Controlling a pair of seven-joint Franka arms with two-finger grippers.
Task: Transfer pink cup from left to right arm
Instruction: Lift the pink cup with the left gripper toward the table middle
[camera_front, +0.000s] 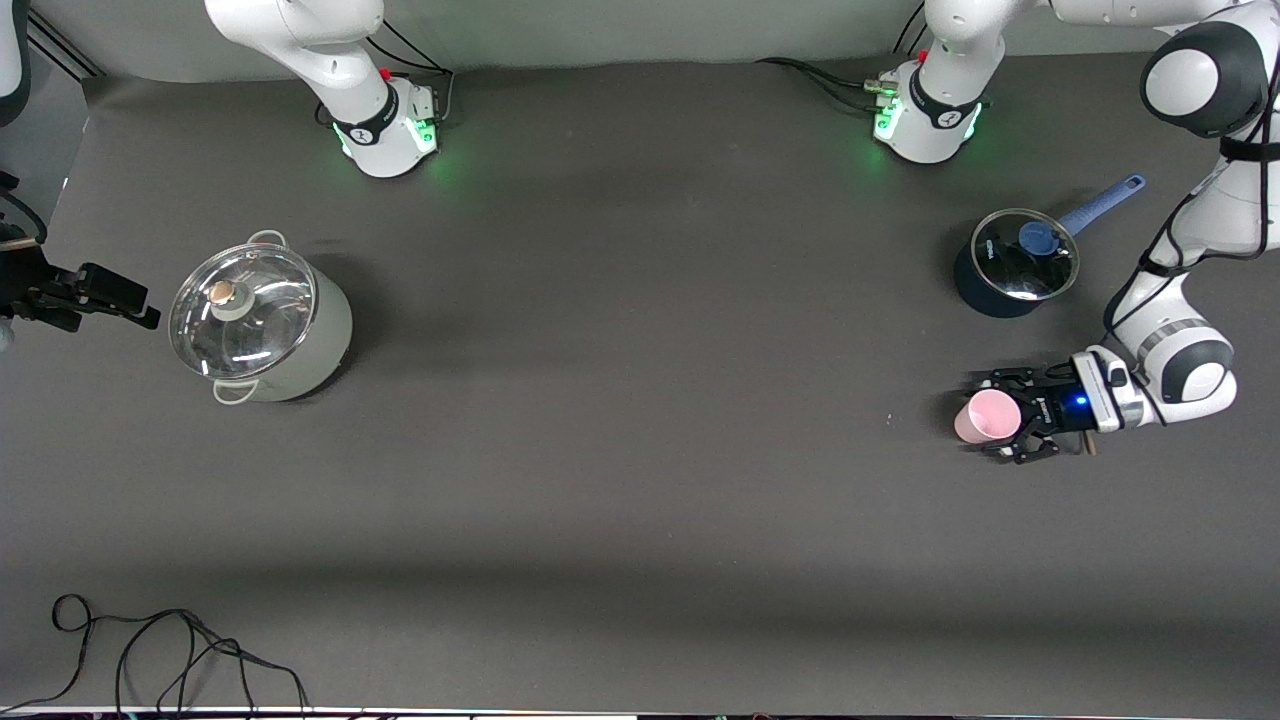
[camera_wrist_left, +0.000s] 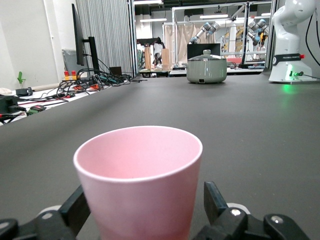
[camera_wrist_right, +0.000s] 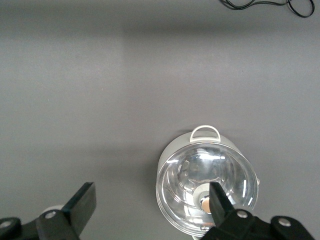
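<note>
The left claw (camera_front: 1005, 417) is open around the pink cup (camera_front: 986, 417) low over the worktop (camera_front: 640, 480) at the left arm's end, nearer the front camera than the blue saucepan (camera_front: 1015, 262). The right claw (camera_wrist_right: 150, 202) hangs spread at the right arm's edge, over bare worktop beside the grey lidded pot (camera_front: 258, 318). Wide bare worktop lies between.
</note>
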